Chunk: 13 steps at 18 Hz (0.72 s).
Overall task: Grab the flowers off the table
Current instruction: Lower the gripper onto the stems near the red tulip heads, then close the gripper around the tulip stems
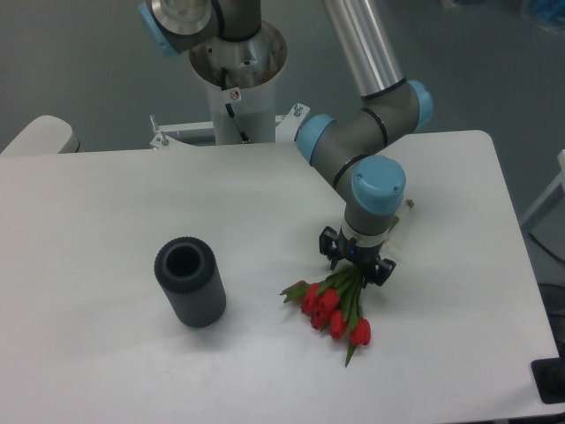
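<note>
Between my black two-finger gripper (357, 260), jaws narrowed around them, lie the green stems of the red tulip flowers (335, 305) on the white table (106, 353); whether I hold firmly, I cannot tell. I should squeeze gently, then lift straight.

Flowers (334, 306) lie on table (106, 203), right of ribbed cylinder (190, 283); gripper (356, 262) over their stems, arm base (238, 79) behind.

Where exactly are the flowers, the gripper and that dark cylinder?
flowers (333, 309): fixed camera view, on the red tulip heads.
gripper (357, 262): fixed camera view, midway between its fingertips, over the green stems.
cylinder (198, 299): fixed camera view, on its ribbed grey side wall.
</note>
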Motion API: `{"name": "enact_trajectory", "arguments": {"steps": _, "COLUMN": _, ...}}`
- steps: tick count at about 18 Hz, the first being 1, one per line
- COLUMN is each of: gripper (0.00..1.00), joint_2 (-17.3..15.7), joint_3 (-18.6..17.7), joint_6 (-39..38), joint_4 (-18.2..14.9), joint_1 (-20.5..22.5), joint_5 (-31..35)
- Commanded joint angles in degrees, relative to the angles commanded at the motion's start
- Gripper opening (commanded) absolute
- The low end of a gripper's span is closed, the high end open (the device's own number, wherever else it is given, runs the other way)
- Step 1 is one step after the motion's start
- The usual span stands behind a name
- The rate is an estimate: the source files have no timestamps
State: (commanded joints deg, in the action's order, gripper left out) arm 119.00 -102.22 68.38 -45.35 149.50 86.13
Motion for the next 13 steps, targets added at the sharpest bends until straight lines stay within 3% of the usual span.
{"name": "enact_trajectory", "arguments": {"steps": 6, "gripper": 0.32, "joint_2": -0.4, "joint_3": 0.4, "joint_6": 0.4, "joint_4": 0.0, "joint_1": 0.1, "joint_5": 0.0}}
{"name": "enact_trajectory", "arguments": {"steps": 13, "gripper": 0.27, "joint_2": -1.1, "joint_3": 1.5, "joint_6": 0.5, "joint_4": -0.1, "joint_1": 0.2, "joint_5": -0.1}}
